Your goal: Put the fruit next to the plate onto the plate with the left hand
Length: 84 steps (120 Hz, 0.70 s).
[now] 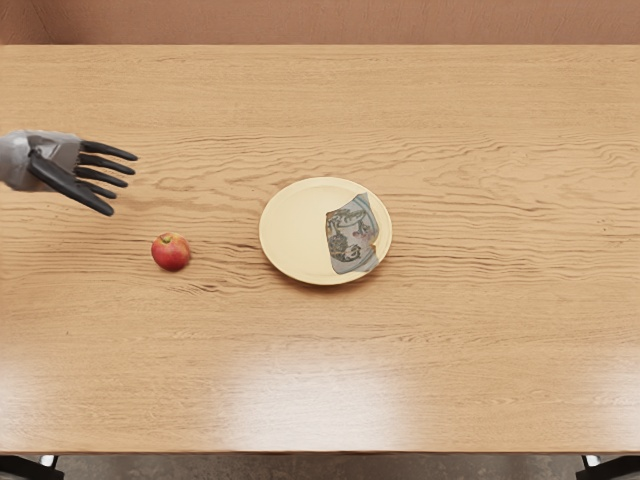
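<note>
A small red apple [171, 251] lies on the wooden table, left of a pale yellow plate [300, 230]. The plate bears a grey patterned patch on its right half. My left hand [95, 172] comes in from the left edge, up and to the left of the apple and well apart from it. Its dark fingers [110, 152] are spread and point right, holding nothing. The right arm does not show.
The wooden table [480, 330] fills nearly the whole view, with its far edge along the top and its front edge near the bottom. Nothing else stands on it besides the apple and the plate.
</note>
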### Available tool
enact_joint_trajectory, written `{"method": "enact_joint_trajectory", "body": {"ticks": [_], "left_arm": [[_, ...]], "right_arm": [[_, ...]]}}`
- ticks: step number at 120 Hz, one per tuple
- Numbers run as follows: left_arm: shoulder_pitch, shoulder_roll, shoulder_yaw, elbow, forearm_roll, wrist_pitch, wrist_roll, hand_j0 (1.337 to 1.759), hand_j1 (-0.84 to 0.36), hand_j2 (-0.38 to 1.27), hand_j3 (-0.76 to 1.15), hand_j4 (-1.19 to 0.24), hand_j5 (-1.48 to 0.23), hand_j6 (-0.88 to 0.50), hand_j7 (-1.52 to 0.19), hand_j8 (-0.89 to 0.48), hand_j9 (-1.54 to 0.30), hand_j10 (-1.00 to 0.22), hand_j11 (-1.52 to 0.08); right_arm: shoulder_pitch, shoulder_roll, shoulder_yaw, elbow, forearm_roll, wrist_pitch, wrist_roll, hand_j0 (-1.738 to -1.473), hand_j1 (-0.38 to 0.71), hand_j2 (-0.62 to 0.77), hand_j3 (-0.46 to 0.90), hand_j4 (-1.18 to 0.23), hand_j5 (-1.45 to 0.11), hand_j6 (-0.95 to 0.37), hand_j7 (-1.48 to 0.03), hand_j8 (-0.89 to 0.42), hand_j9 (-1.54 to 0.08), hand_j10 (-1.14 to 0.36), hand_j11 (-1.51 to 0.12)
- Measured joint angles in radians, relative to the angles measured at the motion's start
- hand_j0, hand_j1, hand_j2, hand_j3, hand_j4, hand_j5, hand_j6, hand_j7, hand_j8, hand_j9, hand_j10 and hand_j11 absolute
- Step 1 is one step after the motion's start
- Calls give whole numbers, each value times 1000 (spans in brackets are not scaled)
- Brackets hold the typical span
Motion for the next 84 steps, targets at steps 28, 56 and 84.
{"method": "enact_joint_trajectory", "body": {"ticks": [28,56,84], "left_arm": [[-15,0,0,-8,29,0,4,1658,56,50,0,-245,-318,-245,-318,-245,-318,-245,-318],[-17,151,-37,-402,340,38,64,1658,57,50,0,-247,-318,-247,-318,-246,-318,-246,-318],[-115,62,60,-563,496,395,192,1658,57,51,0,-248,-319,-249,-319,-249,-318,-248,-318]], "right_arm": [[1,0,0,-2,0,0,3,-1658,-305,-7,0,-37,-47,-37,-47,-37,-47,-37,-47],[2,0,0,-4,0,0,4,-1658,-305,-7,0,-37,-47,-37,-47,-37,-47,-37,-47],[2,0,0,-6,0,0,3,-1658,-305,-7,0,-37,-47,-37,-47,-37,-47,-37,-47]]}}
